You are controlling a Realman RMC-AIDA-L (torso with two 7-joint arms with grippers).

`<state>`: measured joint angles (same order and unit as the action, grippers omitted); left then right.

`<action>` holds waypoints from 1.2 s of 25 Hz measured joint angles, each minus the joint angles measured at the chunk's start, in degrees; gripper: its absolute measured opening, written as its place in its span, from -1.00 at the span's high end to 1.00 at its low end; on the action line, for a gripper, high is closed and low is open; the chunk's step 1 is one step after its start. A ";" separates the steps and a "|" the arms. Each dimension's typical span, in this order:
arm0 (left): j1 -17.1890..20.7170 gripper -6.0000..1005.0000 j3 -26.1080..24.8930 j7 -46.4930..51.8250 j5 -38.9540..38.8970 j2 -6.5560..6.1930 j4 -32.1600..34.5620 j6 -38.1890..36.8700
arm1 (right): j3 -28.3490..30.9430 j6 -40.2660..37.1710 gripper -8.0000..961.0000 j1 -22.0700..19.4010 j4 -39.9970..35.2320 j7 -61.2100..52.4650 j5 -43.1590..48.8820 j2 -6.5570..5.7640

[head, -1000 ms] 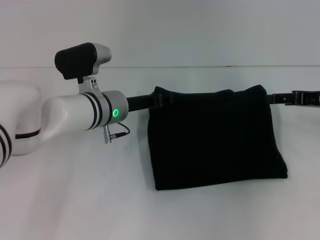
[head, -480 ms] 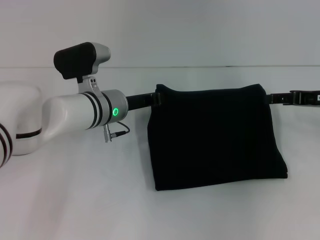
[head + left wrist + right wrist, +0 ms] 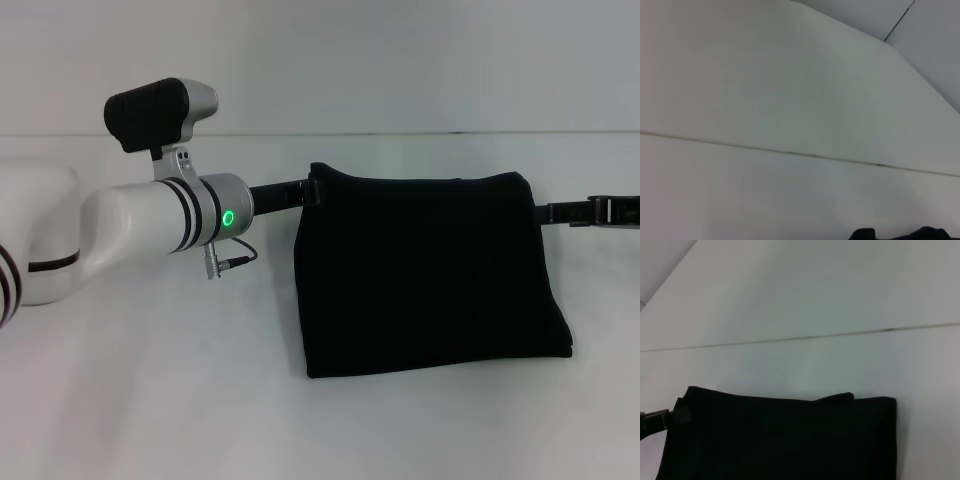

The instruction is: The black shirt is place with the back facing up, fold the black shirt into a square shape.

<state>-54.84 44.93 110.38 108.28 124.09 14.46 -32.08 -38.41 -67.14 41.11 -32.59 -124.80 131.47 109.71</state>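
Two grippers flank the black shirt (image 3: 430, 275): left gripper (image 3: 312, 190) touches its far corner, right gripper (image 3: 560, 211) stands just beside the opposite one. Whether either gripper's fingers grip cloth cannot be told. Left should hold at its corner and right should grip on its own side, judging by the square fold.

You've got a plain white flat bench (image 3: 150, 400), thin dark seam line (image 3: 805, 155) along its far edge, pale wall (image 3: 400, 60) behind.

A bare robot test bench — a lab or data-collection room, by the look of it. A plain white table (image 3: 150, 400) runs to a blank pale wall (image 3: 400, 60) at twelve o'clock, and the only item laid out is a black shirt (image 3: 430, 275) — nothing domestic around.
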 joint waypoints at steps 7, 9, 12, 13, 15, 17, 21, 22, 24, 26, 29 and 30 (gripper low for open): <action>0.01 0.87 0.07 0.29 0.01 -0.06 0.79 -0.02 | 0.00 -0.06 -0.53 -0.42 0.00 0.00 0.02 -0.19; 0.02 0.87 0.07 0.32 0.06 -0.07 0.81 -0.02 | -0.12 -0.09 -0.52 -0.42 0.12 0.00 0.05 -0.21; -0.02 0.87 0.07 0.28 0.11 -0.08 0.83 -0.02 | -0.67 -0.13 -0.51 -0.34 1.00 0.00 0.08 -0.22; -0.05 0.86 0.07 0.25 0.10 -0.08 0.83 -0.02 | -1.10 -0.13 -0.51 -0.26 1.41 0.00 0.09 -0.22; -0.05 0.86 0.07 0.21 0.09 -0.08 0.83 0.07 | -2.00 -0.06 -0.50 -0.09 2.23 0.00 0.10 -0.21; -0.05 0.86 0.07 0.19 0.09 -0.08 0.83 0.18 | -2.90 0.35 -0.49 0.09 3.13 0.00 0.10 -0.17; -0.05 0.86 0.07 0.03 0.09 -0.08 0.83 0.25 | -4.28 1.24 -0.48 0.22 3.69 0.00 0.10 0.19; -0.04 0.85 0.07 -0.03 0.08 -0.08 0.83 0.27 | -4.40 1.78 -0.48 0.29 3.70 0.00 0.10 0.30; 0.01 0.85 0.07 -0.08 0.07 -0.08 0.83 0.30 | -4.43 3.03 -0.47 0.37 3.71 0.00 0.05 0.47; 0.08 0.85 0.07 -0.08 0.03 -0.08 0.83 0.32 | -4.42 3.81 -0.46 0.63 3.73 0.00 -0.06 0.60; 0.16 0.85 0.07 -0.10 0.01 -0.08 0.83 0.34 | -4.46 4.25 -0.37 1.30 3.80 0.00 -0.06 1.12; 0.17 0.84 0.07 -0.12 0.01 -0.08 0.83 0.37 | -4.48 4.27 -0.34 1.48 3.81 0.00 -0.02 1.34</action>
<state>-54.68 45.00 110.25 108.28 124.01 15.29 -31.71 -42.89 -62.87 42.58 -28.78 -124.80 131.46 111.04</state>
